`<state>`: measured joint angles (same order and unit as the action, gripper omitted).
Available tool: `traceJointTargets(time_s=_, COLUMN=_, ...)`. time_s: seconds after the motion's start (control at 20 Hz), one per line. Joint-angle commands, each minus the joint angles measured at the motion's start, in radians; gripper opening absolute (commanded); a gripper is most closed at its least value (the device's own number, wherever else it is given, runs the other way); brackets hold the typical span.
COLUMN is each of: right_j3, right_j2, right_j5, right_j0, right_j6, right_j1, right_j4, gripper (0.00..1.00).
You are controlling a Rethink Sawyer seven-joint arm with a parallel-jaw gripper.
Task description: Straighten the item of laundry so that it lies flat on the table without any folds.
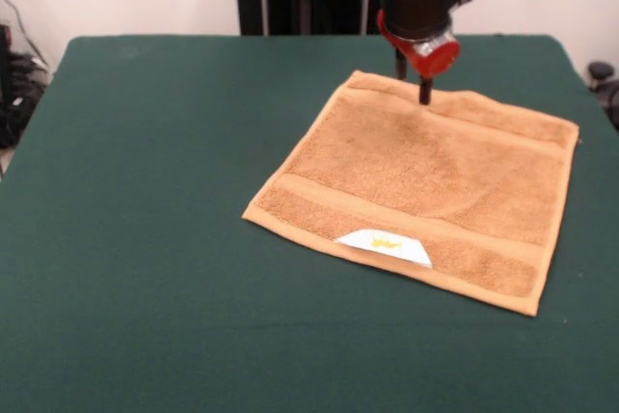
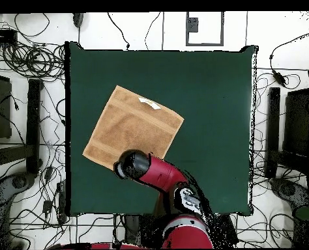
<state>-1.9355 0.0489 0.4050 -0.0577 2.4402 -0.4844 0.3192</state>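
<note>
Now the towel lies spread on the table.

Largest first: the green table [image 1: 145, 239] carries the tan towel [image 1: 416, 191] toward its robot-side edge; only the front view shows the gripper [image 1: 413, 84], tips on the towel's far border, grip undeterminable; both views show the white label [image 1: 384, 244].

From above, the arm [image 2: 158, 174] covers the pincer and the towel's [image 2: 132, 130] corner nearest the robot's edge of the worktop [image 2: 209, 97], while the front view cuts off the worktop's two near corners.
</note>
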Motion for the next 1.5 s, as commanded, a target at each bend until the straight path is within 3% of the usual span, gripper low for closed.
traceJointTargets(time_s=0.05, right_j3=-0.062, right_j2=-0.142, right_j5=-0.104, right_j0=-0.019, right_j6=0.060, right_j1=0.098, right_j4=-0.023, gripper=1.00)
traceJointTargets(time_s=0.55, right_j3=-0.022, right_j2=-0.167, right_j5=-0.167, right_j0=0.018, right_j6=0.117, right_j1=0.161, right_j4=0.003, gripper=1.00)
traceJointTargets(time_s=1.15, right_j3=-0.032, right_j2=-0.182, right_j5=-0.137, right_j0=0.044, right_j6=0.164, right_j1=0.160, right_j4=0.048, gripper=1.00)
traceJointTargets(time_s=1.3, right_j3=-0.026, right_j2=-0.162, right_j5=-0.141, right_j0=0.053, right_j6=0.159, right_j1=0.135, right_j4=0.035, gripper=1.00)
traceJointTargets(time_s=1.5, right_j3=-0.004, right_j2=-0.108, right_j5=-0.038, right_j0=0.066, right_j6=0.124, right_j1=0.035, right_j4=0.005, gripper=1.00)
